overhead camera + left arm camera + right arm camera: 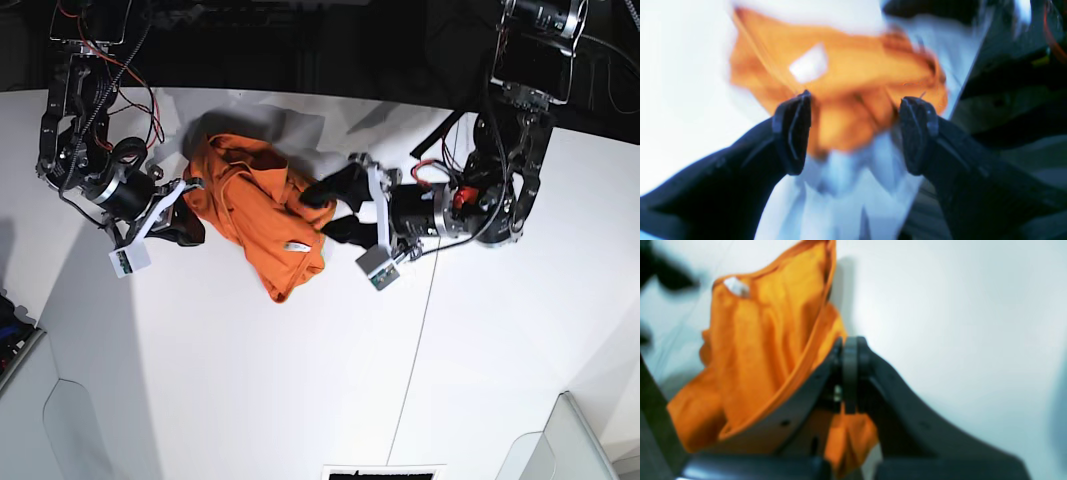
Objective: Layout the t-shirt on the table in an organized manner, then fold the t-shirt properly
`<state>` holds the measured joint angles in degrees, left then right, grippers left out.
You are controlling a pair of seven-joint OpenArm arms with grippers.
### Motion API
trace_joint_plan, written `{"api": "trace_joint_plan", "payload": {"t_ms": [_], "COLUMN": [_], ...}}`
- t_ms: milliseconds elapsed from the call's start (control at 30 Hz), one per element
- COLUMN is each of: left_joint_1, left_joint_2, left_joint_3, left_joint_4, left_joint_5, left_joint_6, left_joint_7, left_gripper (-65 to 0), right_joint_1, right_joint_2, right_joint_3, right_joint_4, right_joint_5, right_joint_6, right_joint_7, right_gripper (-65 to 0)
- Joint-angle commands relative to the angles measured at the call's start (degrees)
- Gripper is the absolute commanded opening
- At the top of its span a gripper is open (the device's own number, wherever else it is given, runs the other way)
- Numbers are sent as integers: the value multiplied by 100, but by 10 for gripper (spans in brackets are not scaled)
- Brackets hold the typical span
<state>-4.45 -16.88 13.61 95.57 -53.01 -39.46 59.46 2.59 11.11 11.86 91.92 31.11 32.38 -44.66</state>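
the shirt [255, 220] lay bunched at about 10 o'clock on the table [300, 400]. the right claw [848, 373] was clamped on its edge, likely to pull it flat. the left claw [855, 133] gaped at 3 o'clock of the shirt, holding nothing.

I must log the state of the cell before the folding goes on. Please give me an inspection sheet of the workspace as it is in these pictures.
Surface: white table, with a thin dark seam running across it.
Job's things: orange t-shirt, bunched up, not laid flat; small white label showing.
Clutter: nothing seen on the table besides the t-shirt and a black-and-white item at the near edge.
Grippers: right gripper shut on an edge of the t-shirt; left gripper open, close to the t-shirt's other side, holding nothing.
Cables: red and black wires loose along the right arm; red wire at the left arm.
Surroundings: dark background behind the table; grey bins at the lower corners.
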Motion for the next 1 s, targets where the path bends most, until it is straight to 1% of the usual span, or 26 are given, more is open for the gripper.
{"api": "trace_joint_plan", "payload": {"t_ms": [0, 100, 167, 267, 367, 467, 600, 667, 800, 967], "left_joint_1": [42, 538, 809, 1093, 1080, 909, 501, 216, -420, -1156], "left_joint_2": [-13, -9, -9, -4, 109, 374, 728, 859, 1029, 1150], "left_joint_3": [-13, -13, -13, -13, -13, -13, -13, -13, -13, -11], "left_joint_4": [236, 498, 511, 483, 352, -31, -953, -1443, -2159, -2811], "left_joint_5": [-162, -162, -101, 380, 876, 1239, 1399, 1580, 1834, 1858], "left_joint_6": [-54, -54, -54, -54, -54, -54, -54, -54, -54, -54], "left_joint_7": [-133, -144, -299, -767, -1123, -1309, -1473, -1615, -1851, -1858], "left_gripper": [-214, -214, -214, -214, -214, -214, -214, -214, -214, -214], "right_joint_1": [153, 264, 297, 310, 286, 260, 258, 258, 155, -297], "right_joint_2": [44, 46, 44, 44, 44, 44, 26, 28, 31, -4], "right_joint_3": [13, 13, 13, 13, 13, 13, 11, 11, 13, 13], "right_joint_4": [105, -17, -236, -656, -826, -824, -824, -824, -800, -621], "right_joint_5": [17, -267, -317, -247, -85, 107, 463, 603, 754, 1143], "right_joint_6": [15, 15, 15, 17, 22, 48, 46, 46, 46, 94], "right_joint_7": [136, 232, 299, 337, 317, 236, -162, -326, -378, -376], "right_gripper": [-650, -650, -650, -650, -650, -650, -650, -650, -650, -650]}}
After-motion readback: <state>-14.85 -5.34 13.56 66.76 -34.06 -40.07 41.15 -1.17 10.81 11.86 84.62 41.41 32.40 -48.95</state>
